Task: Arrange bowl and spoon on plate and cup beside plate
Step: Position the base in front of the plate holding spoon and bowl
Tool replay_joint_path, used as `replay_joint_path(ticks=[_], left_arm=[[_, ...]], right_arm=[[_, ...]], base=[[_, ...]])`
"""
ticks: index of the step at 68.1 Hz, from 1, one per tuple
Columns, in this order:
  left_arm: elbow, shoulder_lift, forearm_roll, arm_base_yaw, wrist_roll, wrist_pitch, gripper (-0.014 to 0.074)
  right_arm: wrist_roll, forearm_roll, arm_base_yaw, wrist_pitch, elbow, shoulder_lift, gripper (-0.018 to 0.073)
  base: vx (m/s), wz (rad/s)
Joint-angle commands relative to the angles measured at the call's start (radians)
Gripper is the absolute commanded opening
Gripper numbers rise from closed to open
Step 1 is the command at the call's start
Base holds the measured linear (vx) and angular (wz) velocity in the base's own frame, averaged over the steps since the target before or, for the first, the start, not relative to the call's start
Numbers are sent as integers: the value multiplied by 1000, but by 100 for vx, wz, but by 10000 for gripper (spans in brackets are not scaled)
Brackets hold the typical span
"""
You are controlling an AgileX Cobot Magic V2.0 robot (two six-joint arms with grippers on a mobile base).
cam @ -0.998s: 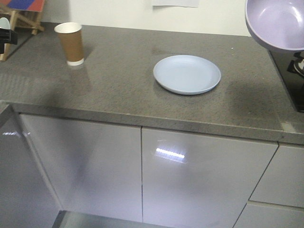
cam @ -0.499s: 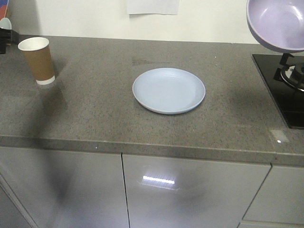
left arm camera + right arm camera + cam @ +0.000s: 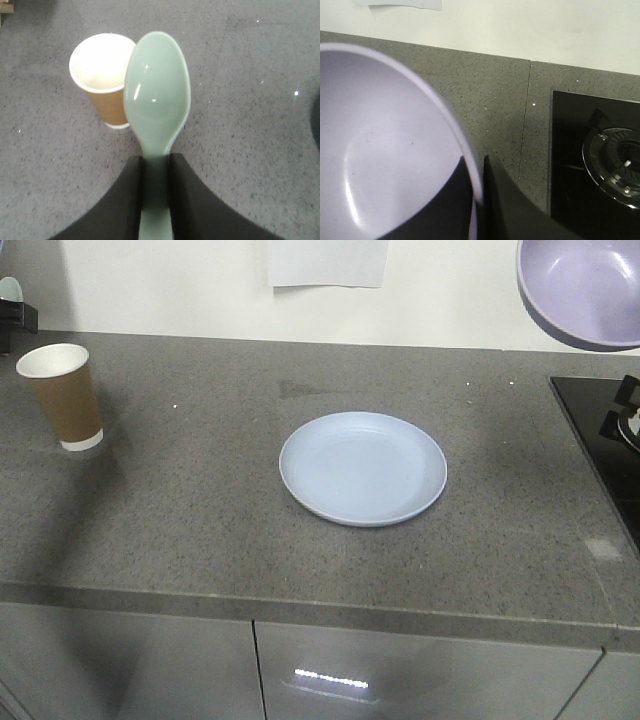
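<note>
Left gripper (image 3: 155,166): the two black fingers are closed on the handle of the spoon (image 3: 157,95). The handle runs straight between the jaws and the scoop projects forward of the tips, hollow side up. The spoon is held in the air above the grey counter (image 3: 200,510). In the left wrist view its scoop overlaps the right edge of the cup (image 3: 100,75), which stands upright on the counter below, near the left end and well apart from the plate (image 3: 362,468). Right gripper (image 3: 476,170): the jaws are narrow and pinch the rim of the bowl (image 3: 385,150), one finger inside the wall and one outside. The bowl is held tilted in the air at the upper right of the front view, above the counter beside the black hob (image 3: 590,150). The plate lies flat near the middle of the counter with nothing on it. Against the picture half a second before, the plate and cup sit lower in the front view and less of the cabinet fronts shows. The bowl occupies the same upper right corner.
</note>
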State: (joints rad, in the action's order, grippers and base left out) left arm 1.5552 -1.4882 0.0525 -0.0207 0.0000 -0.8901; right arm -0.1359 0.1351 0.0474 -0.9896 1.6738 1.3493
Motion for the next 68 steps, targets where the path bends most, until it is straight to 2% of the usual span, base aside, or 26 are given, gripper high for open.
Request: replay_joint_path(ticks=[1, 68], left_arm=[[32, 38, 7, 4, -8, 59, 3], [32, 38, 7, 4, -8, 59, 3]], right_arm=[[-5, 6, 6, 67, 32, -26, -11], [-5, 6, 6, 67, 32, -26, -11]], base=[[16, -3], [12, -4]])
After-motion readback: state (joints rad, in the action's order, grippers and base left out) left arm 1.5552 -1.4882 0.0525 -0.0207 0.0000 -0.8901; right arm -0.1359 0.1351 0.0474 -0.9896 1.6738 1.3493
